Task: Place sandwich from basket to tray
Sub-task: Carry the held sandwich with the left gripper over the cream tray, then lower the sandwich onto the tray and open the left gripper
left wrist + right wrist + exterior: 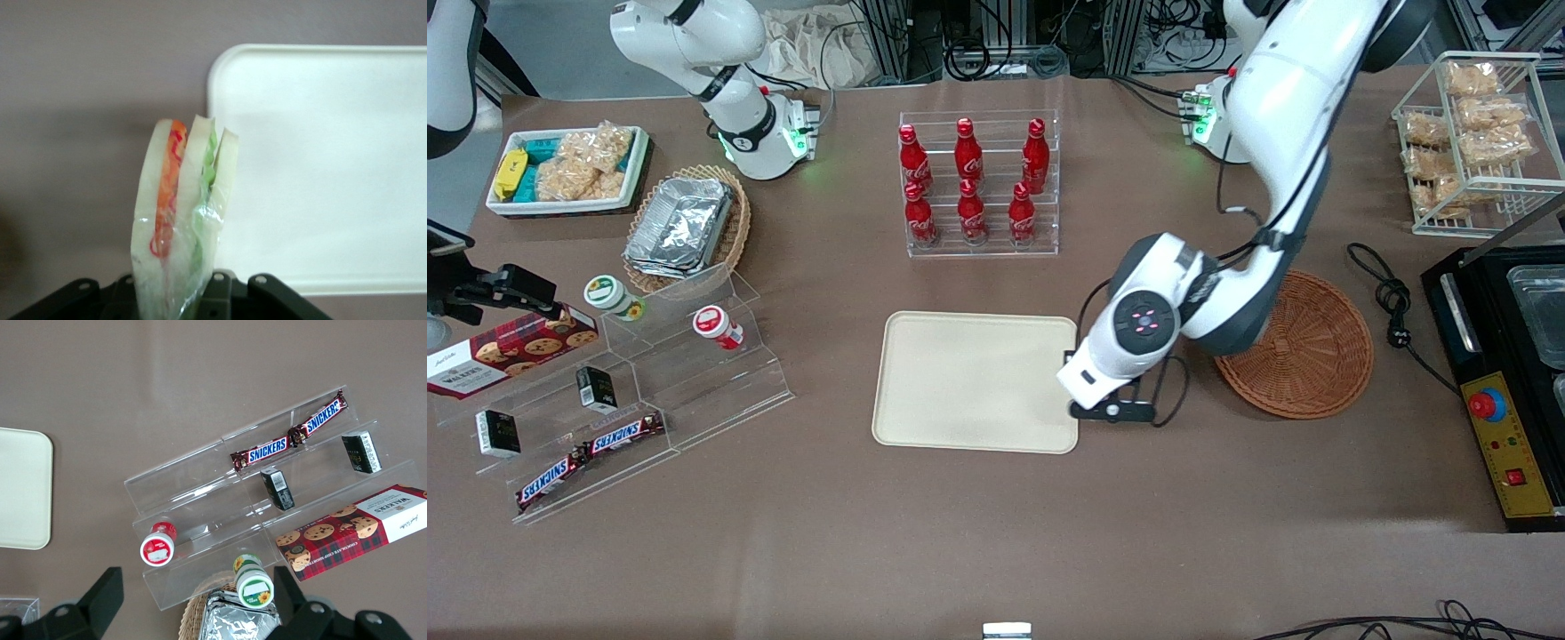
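Gripper (180, 293) is clamped on the wrapped sandwich (180, 220), held upright at the edge of the cream tray (969, 382), clear of the emptied wicker basket (1316, 356), evidently for set-down.

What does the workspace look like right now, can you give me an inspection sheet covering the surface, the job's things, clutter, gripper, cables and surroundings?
Surface: brown table.
Job's things: sandwich held in the gripper, above the table just beside the tray's edge; tray bare; basket shows nothing in its visible part.
Clutter: cola bottles in a clear rack, snack bars on clear steps, foil trays in a tan basket.
Gripper: left gripper shut on the sandwich, between tray and basket.
Cables: black power cord beside the basket.
Surroundings: black appliance at the working arm's end.
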Available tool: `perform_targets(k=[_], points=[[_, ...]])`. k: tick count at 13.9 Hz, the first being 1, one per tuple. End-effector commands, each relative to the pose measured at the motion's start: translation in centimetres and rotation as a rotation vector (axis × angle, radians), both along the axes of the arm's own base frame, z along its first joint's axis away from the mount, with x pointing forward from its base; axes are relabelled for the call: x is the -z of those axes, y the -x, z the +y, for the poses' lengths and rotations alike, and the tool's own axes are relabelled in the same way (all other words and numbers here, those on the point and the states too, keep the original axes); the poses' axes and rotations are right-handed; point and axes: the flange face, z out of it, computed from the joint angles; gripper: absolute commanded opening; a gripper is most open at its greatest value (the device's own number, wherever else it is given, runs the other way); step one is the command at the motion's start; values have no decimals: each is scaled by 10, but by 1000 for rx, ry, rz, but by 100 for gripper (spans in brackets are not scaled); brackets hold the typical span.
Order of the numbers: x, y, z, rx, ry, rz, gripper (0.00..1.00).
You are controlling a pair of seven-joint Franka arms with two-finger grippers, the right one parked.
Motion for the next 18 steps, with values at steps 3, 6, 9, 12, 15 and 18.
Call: perform_targets(k=[3, 6, 9, 12, 15, 18], points=[[37, 4, -40, -32, 22, -54, 0], [52, 4, -43, -54, 21, -63, 0], [55, 4, -44, -64, 33, -76, 26], [40, -2, -35, -75, 25, -81, 100], [-3, 1, -29, -71, -13, -68, 100], [-40, 7, -23, -106, -54, -51, 100]])
